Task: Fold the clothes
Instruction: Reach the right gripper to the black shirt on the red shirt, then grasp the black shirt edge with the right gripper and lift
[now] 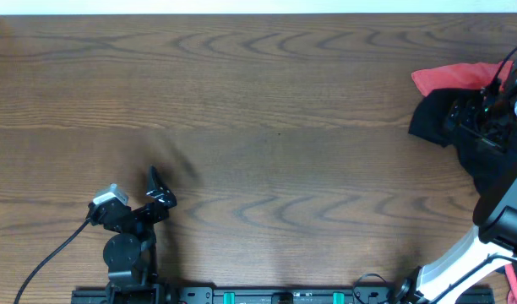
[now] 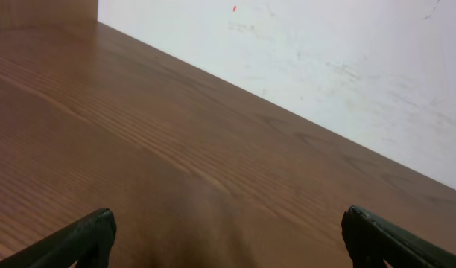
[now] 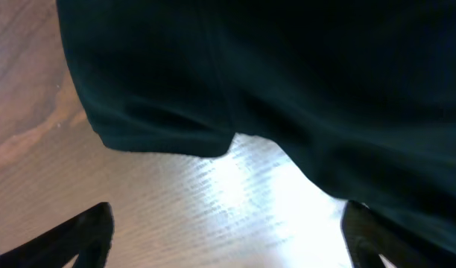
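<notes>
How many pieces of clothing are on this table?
2: a crumpled black fabric garment at the far right edge, and a red-orange fabric piece behind it. The arm may hide more.

The overhead view looks straight down on the whole bench (image 1: 267, 127), with the arm bases at its near edge. The left wrist view sits low behind the left hand (image 2: 228, 242), facing across bare wood to a white wall (image 2: 325, 67). The right wrist view hangs very close over the clothes (image 3: 273, 67), which the overhead view shows at far right.
</notes>
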Tool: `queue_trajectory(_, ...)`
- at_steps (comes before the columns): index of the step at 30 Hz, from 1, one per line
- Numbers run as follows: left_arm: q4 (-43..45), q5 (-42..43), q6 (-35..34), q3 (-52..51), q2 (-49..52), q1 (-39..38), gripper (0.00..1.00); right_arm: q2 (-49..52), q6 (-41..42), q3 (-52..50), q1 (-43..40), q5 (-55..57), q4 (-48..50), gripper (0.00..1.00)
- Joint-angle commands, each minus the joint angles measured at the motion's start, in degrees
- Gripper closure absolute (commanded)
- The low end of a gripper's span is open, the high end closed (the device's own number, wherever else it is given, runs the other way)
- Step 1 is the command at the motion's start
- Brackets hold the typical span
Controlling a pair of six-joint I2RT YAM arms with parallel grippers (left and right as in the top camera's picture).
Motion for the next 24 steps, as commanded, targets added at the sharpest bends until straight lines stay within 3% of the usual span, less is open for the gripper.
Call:
queue_trajectory(1, -0.52, 0.15, 0.94, -1.70, -0.04, 0.20, 0.02, 1.79, -2.62, 1.05, 0.20, -3.28, 0.81, 0.12)
queue_trajectory(3, -0.52, 0.15, 0.94, -1.70, -0.04, 0.20, 0.02, 2.73, -2.84, 1.05, 0.37, -3.50, 1.27, 0.11)
queue_trajectory(5, -0.52, 0.15, 0.94, -1.70, -0.04, 0.20, 0.02, 3.69, -2.93, 1.03, 0.52, -3.96, 1.77, 0.01)
queue_trajectory(10, -0.52, 0.15, 0.94, -1.70, -0.04, 0.20, 0.02, 5.46, -2.95, 1.03, 0.68, -4.87, 3.34, 0.04)
queue_trajectory(14, -0.52, 0.15, 0.94, -1.70, -0.04, 0.20, 0.02, 7.15, -3.28, 1.01, 0.96, -5.90, 4.22, 0.12)
queue_trajectory(16, -0.55, 0.15, 0.96, -1.70, -0.04, 0.20, 0.02, 7.72, -3.80, 0.98, 1.09, -6.51, 4.94, 0.01)
queue_trajectory(24, -0.55, 0.15, 0.96, -1.70, -0.04, 0.20, 0.02, 8.09, -3.80, 0.98, 1.38, -6.67, 8.52, 0.01)
